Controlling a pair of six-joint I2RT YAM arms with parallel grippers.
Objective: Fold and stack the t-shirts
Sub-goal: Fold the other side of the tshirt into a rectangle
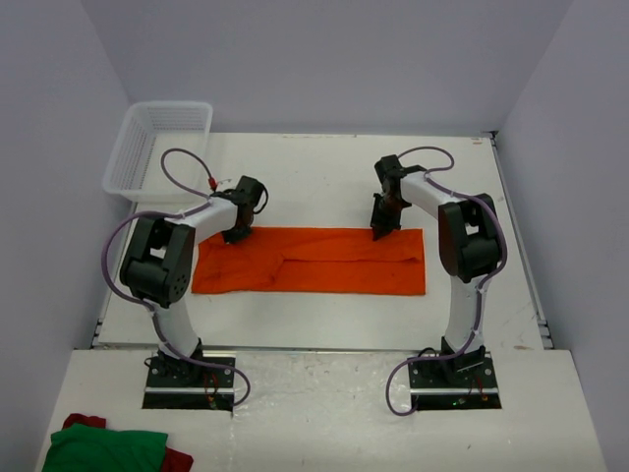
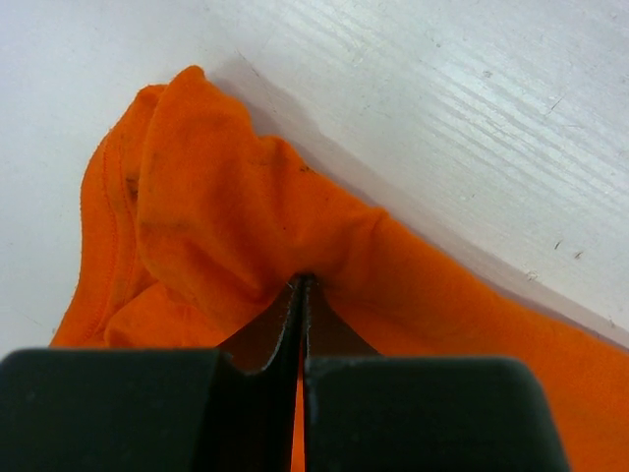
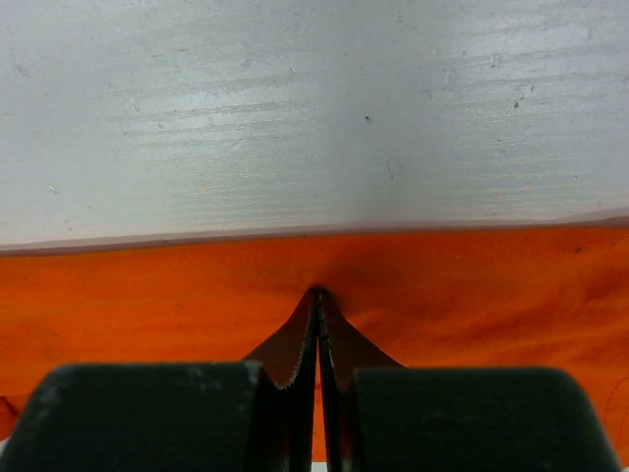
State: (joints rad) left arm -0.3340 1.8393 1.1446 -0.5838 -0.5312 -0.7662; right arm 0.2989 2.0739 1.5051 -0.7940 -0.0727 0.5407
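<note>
Count: one orange t-shirt (image 1: 310, 261), two arms, two grippers, one white mesh basket (image 1: 126, 157), one green cloth (image 1: 103, 449), one red cloth (image 1: 84, 422).

- The orange t-shirt is laid flat on the white table (image 1: 314, 177) as a long horizontal band across the centre of the top view. Its folded layers are seen as a stepped seam along the middle.
- The basket is seen at the upper left of the frame, at the table's far left corner, well apart from the garment.
- The green cloth is bunched at the lower left corner of the frame, on the near ledge beside the left base. The red cloth is partly covered by it.

Arm pose:
- The left arm is bent at the elbow and reached forward. The left gripper (image 1: 237, 234) is pointed down onto the upper left edge of the band. In the left wrist view its jaws are pressed together, and a pucker of orange fabric is pinched at their tips. A rumpled, hemmed end of the garment is seen up and to the left of the tips.
- The right arm is arched over and down. The right gripper (image 1: 379, 232) is set on the upper edge of the band, right of centre. In the right wrist view its jaws are pressed together, and the fabric is drawn into a small peak just below the straight far edge.
</note>
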